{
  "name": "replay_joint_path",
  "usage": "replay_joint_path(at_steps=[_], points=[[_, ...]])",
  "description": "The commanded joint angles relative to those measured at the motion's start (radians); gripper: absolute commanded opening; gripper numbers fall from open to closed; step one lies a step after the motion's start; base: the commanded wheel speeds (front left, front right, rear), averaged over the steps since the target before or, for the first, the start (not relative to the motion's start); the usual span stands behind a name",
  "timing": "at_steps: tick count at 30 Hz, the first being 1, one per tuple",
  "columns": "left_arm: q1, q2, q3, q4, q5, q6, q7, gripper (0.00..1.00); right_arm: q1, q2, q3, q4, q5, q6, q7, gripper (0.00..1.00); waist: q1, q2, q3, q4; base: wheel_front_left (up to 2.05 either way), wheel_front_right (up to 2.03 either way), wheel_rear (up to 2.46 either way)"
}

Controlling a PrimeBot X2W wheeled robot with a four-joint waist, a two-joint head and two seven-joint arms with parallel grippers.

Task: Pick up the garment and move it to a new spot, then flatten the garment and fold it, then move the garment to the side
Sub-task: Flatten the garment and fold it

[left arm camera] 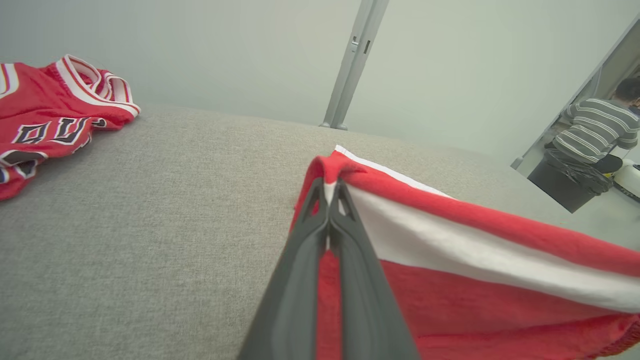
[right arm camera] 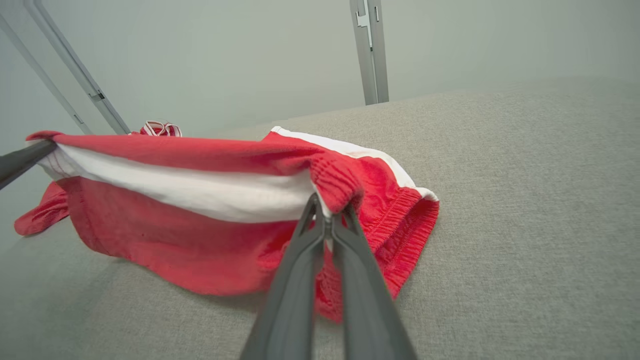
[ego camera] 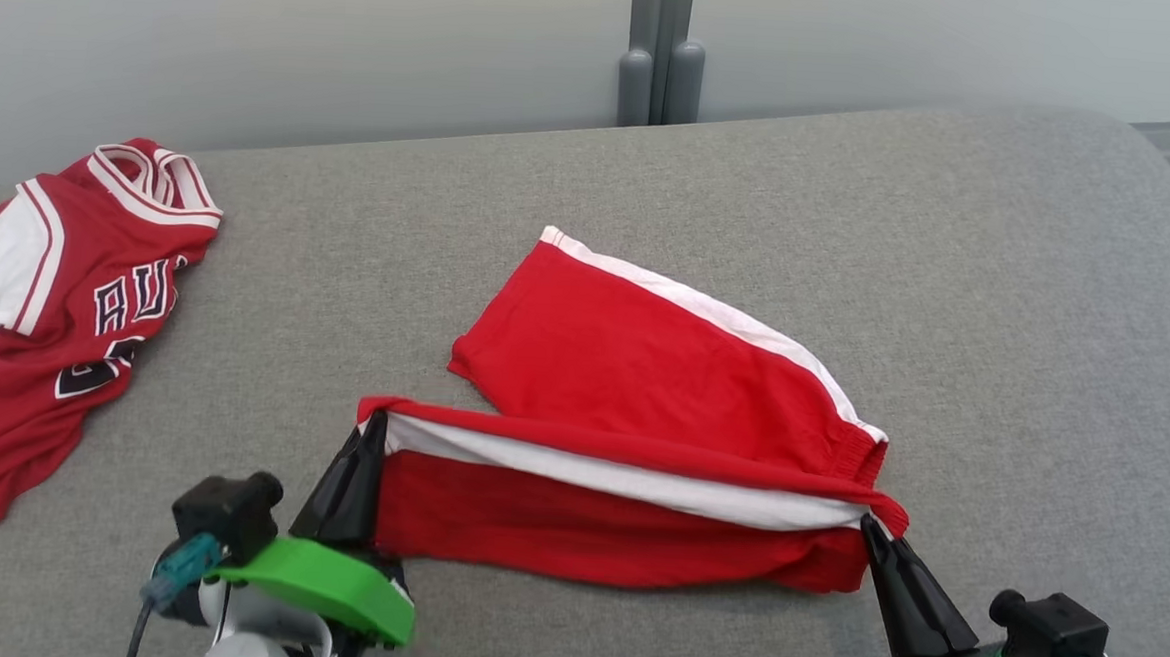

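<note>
Two tight pinches on the shorts (ego camera: pixel 643 372) — left pincer (ego camera: pixel 376 428) clamped on the leg hem, the end nearer the jersey (ego camera: pixel 55 321), right pincer (ego camera: pixel 870 524) clamped on the waistband corner, the end farther from it. One leg hangs stretched between them; the other rests on the cushion (ego camera: pixel 995 340), well apart from the jersey. Danger — thin grips: a sharp pull could slip a corner free, or drag the resting leg into a crumple.

Dark, white-edged capitals reading "AU", the rest lost in a fold, stand on the chest of the red jersey (ego camera: pixel 32 370), well to the left of the left gripper (ego camera: pixel 375 426); the numeral beneath is illegible.
</note>
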Motion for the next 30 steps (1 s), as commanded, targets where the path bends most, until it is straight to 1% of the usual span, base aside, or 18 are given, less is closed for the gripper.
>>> replay_joint_path(at_steps=[1, 8, 11, 12, 15, 16, 17, 23, 30], points=[[-0.060, 0.003, -0.006, 0.050, 0.008, -0.016, 0.001, 0.00, -0.030, 0.009, -0.001, 0.021, 0.006, 0.000, -0.004, 0.00, 0.0000, 0.0000, 0.016, -0.019, 0.00, 0.00, 0.00], [-0.291, -0.014, -0.050, 0.308, 0.033, -0.052, -0.007, 0.00, -0.139, 0.048, -0.001, 0.127, 0.001, 0.000, -0.004, 0.00, 0.0000, 0.0000, 0.074, -0.086, 0.00, 0.00, 0.00], [-0.383, -0.020, -0.064, 0.416, 0.042, -0.060, -0.017, 0.00, -0.189, 0.066, 0.007, 0.170, 0.000, 0.000, -0.004, 0.00, 0.0000, 0.0000, 0.104, -0.118, 0.00, 0.00, 0.00], [-0.383, -0.020, -0.064, 0.416, 0.042, -0.060, -0.017, 0.00, -0.189, 0.066, 0.007, 0.170, 0.000, 0.000, -0.004, 0.00, 0.0000, 0.0000, 0.104, -0.118, 0.00, 0.00, 0.00], [-0.469, -0.023, -0.079, 0.515, 0.050, -0.066, -0.027, 0.00, -0.244, 0.080, 0.012, 0.211, 0.001, 0.000, -0.004, 0.00, 0.0000, 0.0000, 0.135, -0.150, 0.00, 0.00, 0.00], [-0.519, -0.026, -0.089, 0.578, 0.056, -0.069, -0.032, 0.00, -0.276, 0.090, 0.009, 0.240, 0.003, 0.000, -0.004, 0.00, 0.0000, 0.0000, 0.153, -0.167, 0.00, 0.00, 0.00], [-0.545, -0.029, -0.093, 0.609, 0.057, -0.071, -0.034, 0.00, -0.292, 0.094, 0.009, 0.255, -0.001, 0.000, -0.004, 0.00, 0.0000, 0.0000, 0.161, -0.174, 0.00, 0.00, 0.00], [-0.694, -0.046, -0.118, 0.765, 0.065, -0.076, -0.045, 0.00, -0.367, 0.107, -0.004, 0.313, 0.001, 0.000, -0.004, 0.00, 0.0000, 0.0000, 0.213, -0.207, 0.00, 0.00, 0.00], [-0.835, -0.045, -0.128, 0.921, 0.067, -0.074, -0.038, 0.00, -0.451, 0.110, 0.036, 0.365, 0.040, 0.000, -0.004, 0.00, 0.0000, 0.0000, 0.270, -0.245, 0.00, 0.00, 0.00]])
